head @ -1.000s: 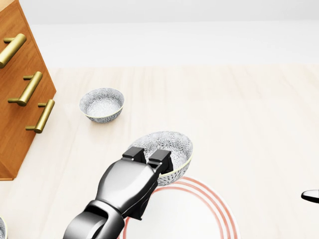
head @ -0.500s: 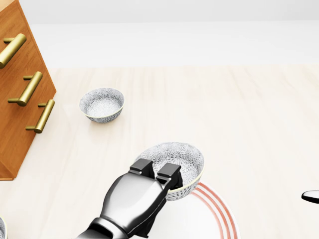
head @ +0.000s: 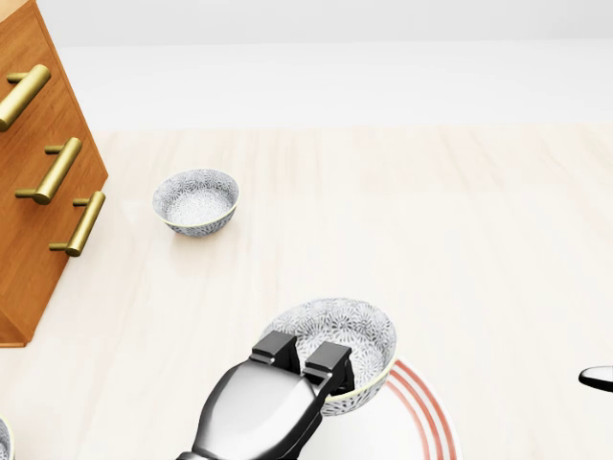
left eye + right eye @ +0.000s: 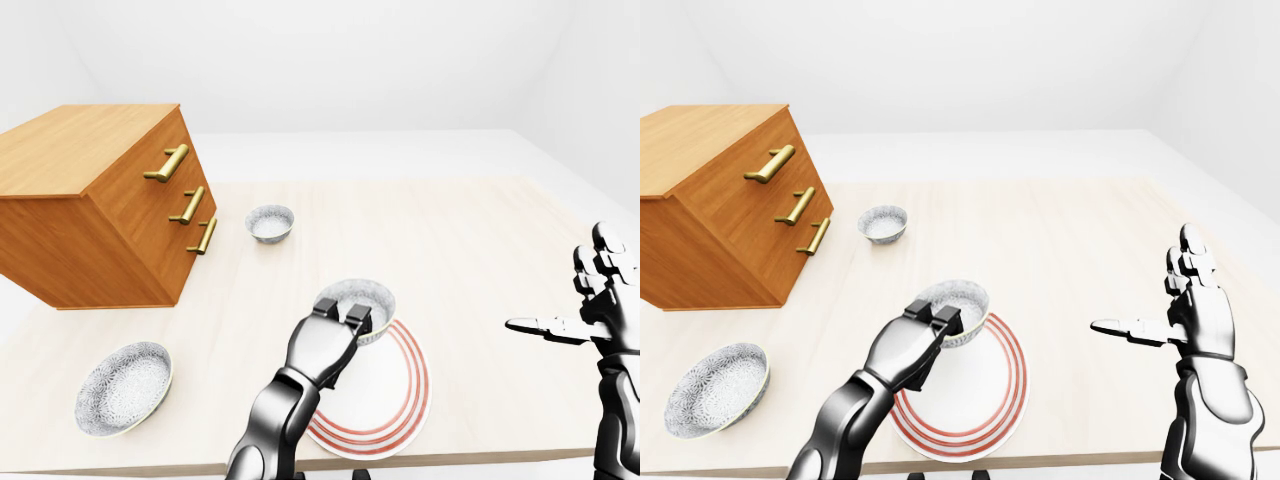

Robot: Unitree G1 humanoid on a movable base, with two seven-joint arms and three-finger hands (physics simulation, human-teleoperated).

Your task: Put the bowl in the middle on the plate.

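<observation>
My left hand [image 3: 305, 356] is shut on the near rim of a grey patterned bowl [image 3: 347, 337], which it holds over the upper left part of the white plate with red rings [image 4: 395, 400]. In the head view only the plate's right edge [image 3: 426, 412] shows beside the bowl. Whether the bowl touches the plate I cannot tell. My right hand [image 4: 1180, 300] hovers open at the right, well apart from the plate, with its fingers spread and nothing in it.
A small patterned bowl [image 3: 195, 201] sits near the wooden drawer chest [image 4: 95, 200] with brass handles at the left. A wider patterned bowl [image 4: 124, 386] lies at the lower left near the table's edge [image 4: 200, 465].
My left hand has carried the bowl down and to the right in the head view, over the plate, covering more of it. The right hand and the other bowls have stayed put.
</observation>
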